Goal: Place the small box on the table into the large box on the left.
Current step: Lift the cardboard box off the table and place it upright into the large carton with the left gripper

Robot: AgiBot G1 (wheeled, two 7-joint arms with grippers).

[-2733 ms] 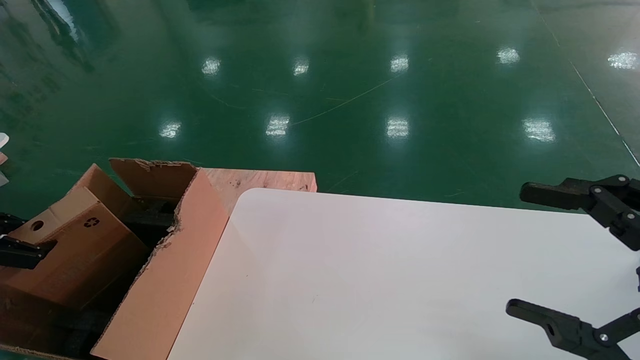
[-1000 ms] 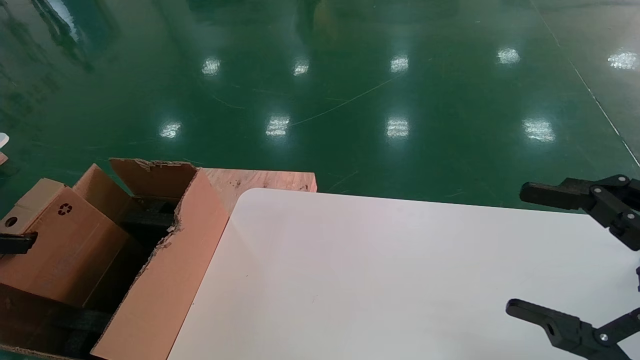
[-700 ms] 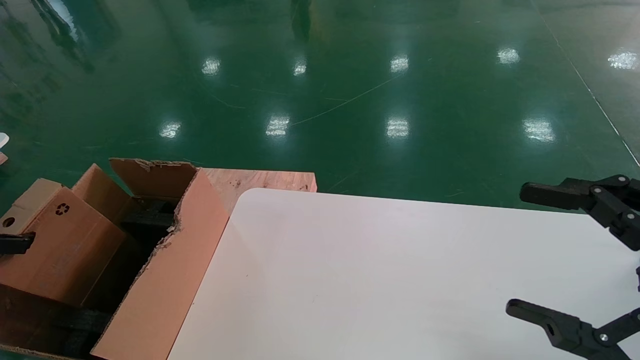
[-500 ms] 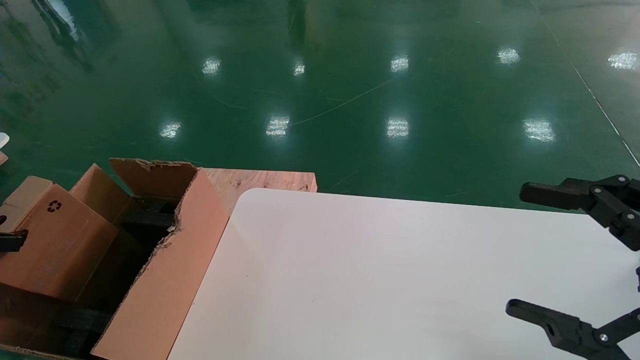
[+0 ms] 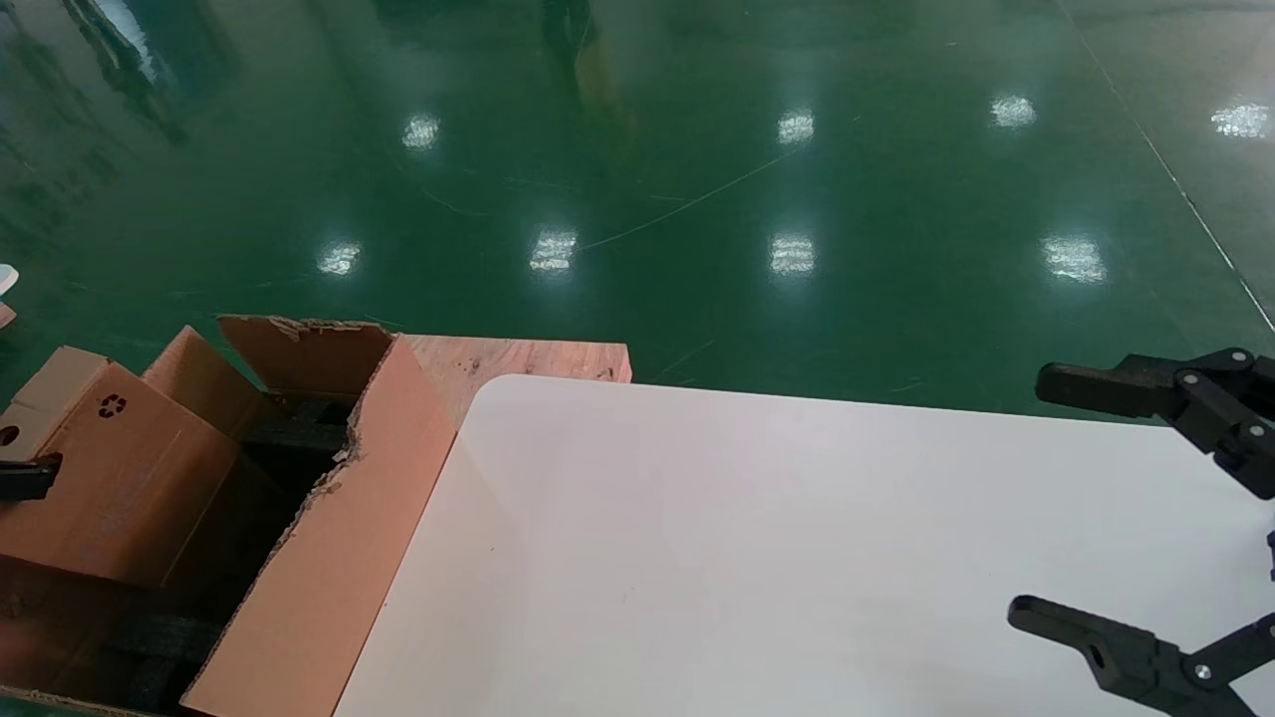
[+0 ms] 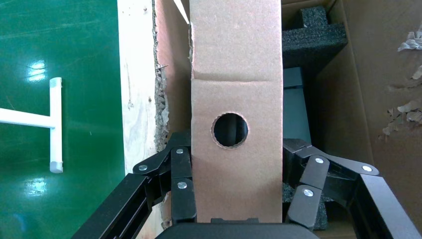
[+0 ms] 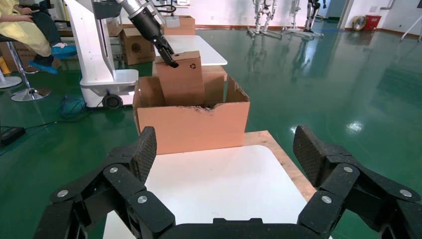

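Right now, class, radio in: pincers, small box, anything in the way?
Left pincer shut on small box, upright in large box. Right pincer open over table. Foam pieces beneath.

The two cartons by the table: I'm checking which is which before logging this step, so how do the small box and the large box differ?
The small box has clean, intact edges, a recycling mark and a punched round hole; the large box has a ragged, torn rim. The small box is closed and tilted, gripped by the left hand; the large box stands open, with dark foam inside. The large box is far bigger. Both are plain brown cardboard.
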